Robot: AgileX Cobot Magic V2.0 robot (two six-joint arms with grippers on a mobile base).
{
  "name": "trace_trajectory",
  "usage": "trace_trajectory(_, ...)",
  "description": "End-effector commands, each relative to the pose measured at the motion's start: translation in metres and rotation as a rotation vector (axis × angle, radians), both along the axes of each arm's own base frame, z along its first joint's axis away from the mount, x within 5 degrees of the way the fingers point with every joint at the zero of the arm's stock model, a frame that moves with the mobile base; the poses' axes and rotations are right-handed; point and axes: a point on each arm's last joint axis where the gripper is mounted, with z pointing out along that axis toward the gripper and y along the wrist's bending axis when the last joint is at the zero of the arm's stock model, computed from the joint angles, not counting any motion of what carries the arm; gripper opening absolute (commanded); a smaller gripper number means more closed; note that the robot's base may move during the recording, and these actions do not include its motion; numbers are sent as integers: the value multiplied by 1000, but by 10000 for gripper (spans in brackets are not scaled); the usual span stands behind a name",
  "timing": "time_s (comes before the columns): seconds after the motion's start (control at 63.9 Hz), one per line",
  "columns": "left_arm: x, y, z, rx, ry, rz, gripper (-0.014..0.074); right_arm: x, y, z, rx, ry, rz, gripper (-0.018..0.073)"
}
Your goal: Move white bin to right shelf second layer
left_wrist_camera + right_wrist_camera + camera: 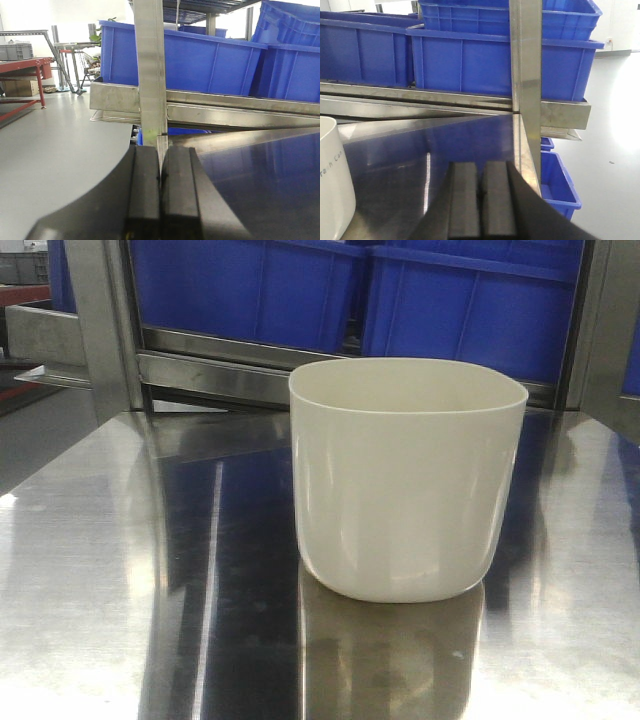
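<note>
1. Two sets of jaws, left and right, were closed pad to pad and gripped nothing; I judged the approach step had not yet begun.
2. The white bin (pixel 405 480) stood upright and untouched on the shiny table (pixel 120 570), in front of the blue crates (pixel 300 290). Its wall showed at the left edge of my right wrist view.
3. Next, I judged, the right jaws had to open and swing left to pinch the bin's rim.
4. Both arms sat low and level, each facing a steel upright (pixel 150 65) of the rack.
5. The right shelf second layer was not in view.
</note>
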Motion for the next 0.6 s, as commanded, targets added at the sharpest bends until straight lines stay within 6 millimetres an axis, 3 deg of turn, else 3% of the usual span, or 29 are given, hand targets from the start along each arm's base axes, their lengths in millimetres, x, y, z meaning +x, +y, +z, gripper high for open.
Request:
trace_trajectory(0.0,-1,1,-3,-21,-62,5,85,-4,-1,15,-10,-134,-9,55)
trace_trajectory(0.376,-1,1,-3,-21,-62,5,85,-4,0,19,-3,-82,-7,55)
trace_trajectory(0.579,-1,1,-3,-21,-62,5,85,-1,-1,57,-121,18,-17,55)
